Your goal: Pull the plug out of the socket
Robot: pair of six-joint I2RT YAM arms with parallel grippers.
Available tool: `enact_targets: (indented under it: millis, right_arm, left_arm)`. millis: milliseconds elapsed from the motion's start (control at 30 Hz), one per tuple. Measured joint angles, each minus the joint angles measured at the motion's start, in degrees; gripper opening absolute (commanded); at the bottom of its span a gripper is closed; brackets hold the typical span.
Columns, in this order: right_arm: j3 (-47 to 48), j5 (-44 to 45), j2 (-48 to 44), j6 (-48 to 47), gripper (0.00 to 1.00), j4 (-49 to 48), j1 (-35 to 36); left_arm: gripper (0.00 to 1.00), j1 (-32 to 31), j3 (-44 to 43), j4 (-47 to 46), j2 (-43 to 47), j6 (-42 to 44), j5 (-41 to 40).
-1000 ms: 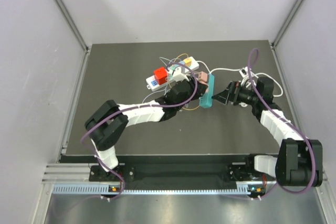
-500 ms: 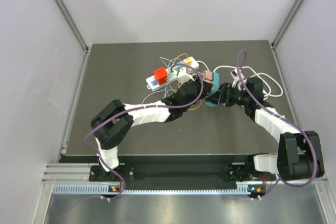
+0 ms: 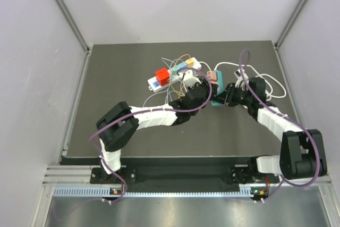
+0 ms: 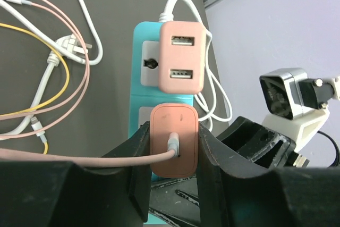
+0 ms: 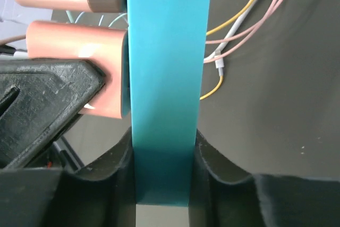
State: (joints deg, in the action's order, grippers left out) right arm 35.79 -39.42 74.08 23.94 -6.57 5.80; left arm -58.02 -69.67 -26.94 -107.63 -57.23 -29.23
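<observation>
I am looking down on the dark table (image 3: pixel 117 78), where both arms are reaching toward its far middle. The left arm (image 3: pixel 154 114) is stretching out diagonally from its base, and the right arm (image 3: pixel 276 120) is bending inward. Between them the right gripper (image 5: pixel 162 158) is clamping the near end of the teal socket strip (image 5: pixel 167 51), with 1 finger pressing on each of its 2 broad sides. To the left, a white power strip (image 3: pixel 159 82) is lying among loose cables. The left gripper (image 4: pixel 174 147) is squeezing the pink plug (image 4: pixel 183 120) between its fingers, and the plug is sitting flush against the teal strip's face, plugged in. A 2nd pink adapter (image 4: pixel 181 57) showing 2 USB ports is occupying the next outlet. A pink cable (image 4: pixel 95 159) is running out of the gripped plug.
</observation>
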Motion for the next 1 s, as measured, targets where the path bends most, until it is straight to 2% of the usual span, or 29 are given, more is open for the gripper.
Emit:
enact_targets:
  millis: [33,300,467,600,800,1000]
  right_arm:
    - [0.39,-0.35,0.37,-0.04,0.0,0.37,-0.11]
    - [2.49,-2.45,1.18,-1.88,0.0,4.81,-4.28]
    - [2.47,-0.7,0.04,-1.18,0.0,5.14,-13.09]
    - [2.47,0.33,-1.42,-1.2,0.0,5.11,-14.36]
    - [2.47,-0.22,-1.49,-1.95,0.0,5.77,-14.91]
    - [2.47,-4.24,-1.79,-5.2,0.0,5.77,-15.43]
  left_arm:
    - [0.0,-0.2,-0.09,0.11,0.0,0.28,-0.59]
    - [0.0,-0.09,-0.11,-1.73,0.0,2.03,1.44]
    - [0.0,-0.42,0.02,-3.08,0.15,5.09,7.3]
    - [0.0,-0.52,1.55,-3.32,1.51,8.26,12.52]
    - [0.0,-0.52,4.68,-1.29,6.58,14.03,22.1]
    - [0.0,-0.52,4.96,6.88,16.37,21.57,29.51]
